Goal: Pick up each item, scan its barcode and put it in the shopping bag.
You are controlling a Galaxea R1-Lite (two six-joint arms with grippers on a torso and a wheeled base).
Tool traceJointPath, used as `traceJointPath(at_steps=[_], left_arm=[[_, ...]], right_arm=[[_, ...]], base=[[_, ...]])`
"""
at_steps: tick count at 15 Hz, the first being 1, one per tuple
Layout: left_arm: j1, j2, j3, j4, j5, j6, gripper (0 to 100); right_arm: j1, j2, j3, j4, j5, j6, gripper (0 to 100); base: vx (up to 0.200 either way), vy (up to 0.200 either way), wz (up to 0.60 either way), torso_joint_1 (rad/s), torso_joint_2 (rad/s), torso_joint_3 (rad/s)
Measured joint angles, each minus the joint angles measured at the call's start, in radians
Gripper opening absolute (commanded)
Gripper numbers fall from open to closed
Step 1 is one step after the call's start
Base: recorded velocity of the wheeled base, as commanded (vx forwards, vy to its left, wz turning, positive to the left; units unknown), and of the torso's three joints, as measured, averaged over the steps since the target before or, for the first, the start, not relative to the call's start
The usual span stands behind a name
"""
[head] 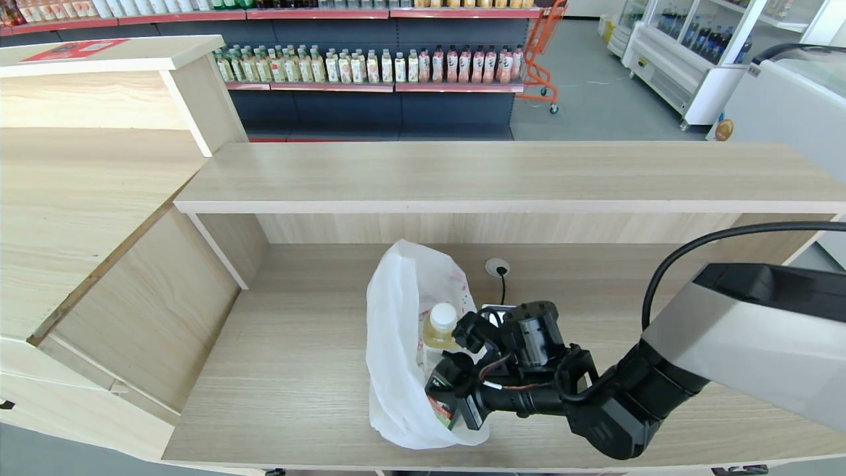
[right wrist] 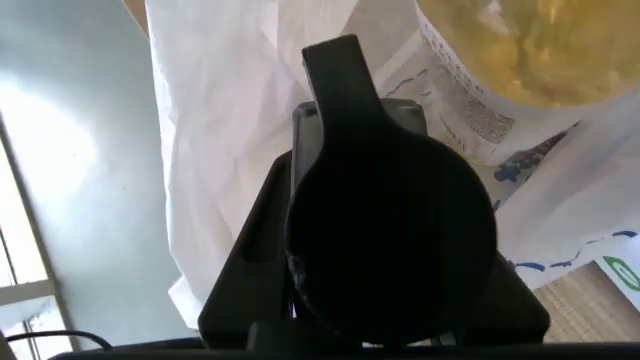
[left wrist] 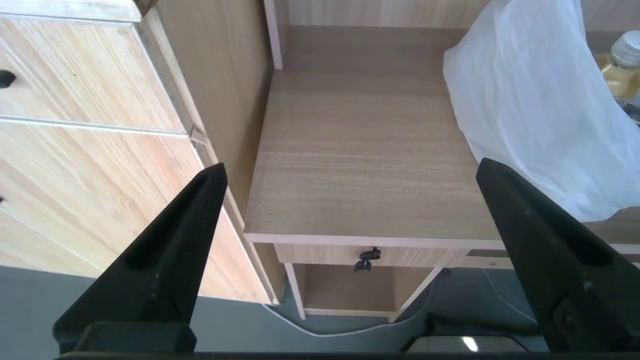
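Note:
A white shopping bag [head: 396,357] lies open on the wooden counter [head: 304,370]. Inside it stands a bottle of yellow drink [head: 441,325] with a white cap; its label and liquid show close up [right wrist: 520,60] in the right wrist view. My right gripper [head: 456,380] is at the bag's mouth, shut on a dark round item [right wrist: 390,240] whose red and green label [head: 444,411] shows just inside the bag. My left gripper [left wrist: 350,250] hangs open with nothing in it, off the counter's front left corner, with the bag [left wrist: 540,100] off to one side.
A raised wooden ledge [head: 502,175] runs along the back of the counter, and a taller wooden unit [head: 86,198] stands on the left. A cable port [head: 497,267] sits behind the bag. Shelves of bottled drinks [head: 370,66] and fridges [head: 694,53] stand farther off.

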Motion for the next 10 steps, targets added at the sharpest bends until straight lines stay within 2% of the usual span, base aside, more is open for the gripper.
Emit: traceJointPath(at_steps=[4,5,8,10], left_arm=[[0.0,0.0,0.0,0.0,0.0,0.0,100],[0.0,0.0,0.0,0.0,0.0,0.0,100],[0.0,0.0,0.0,0.0,0.0,0.0,100],[0.0,0.0,0.0,0.0,0.0,0.0,100]], right_arm=[[0.001,0.041,-0.026,-0.019,0.0,-0.111,0],[0.0,0.045,-0.026,-0.02,0.0,-0.123,100],[0.001,0.04,-0.024,-0.026,0.01,-0.065,100],[-0.001,0.023,-0.019,-0.026,0.036,0.039,100]], base=[[0.0,0.0,0.0,0.0,0.0,0.0],[0.0,0.0,0.0,0.0,0.0,0.0],[0.0,0.0,0.0,0.0,0.0,0.0],[0.0,0.0,0.0,0.0,0.0,0.0]])
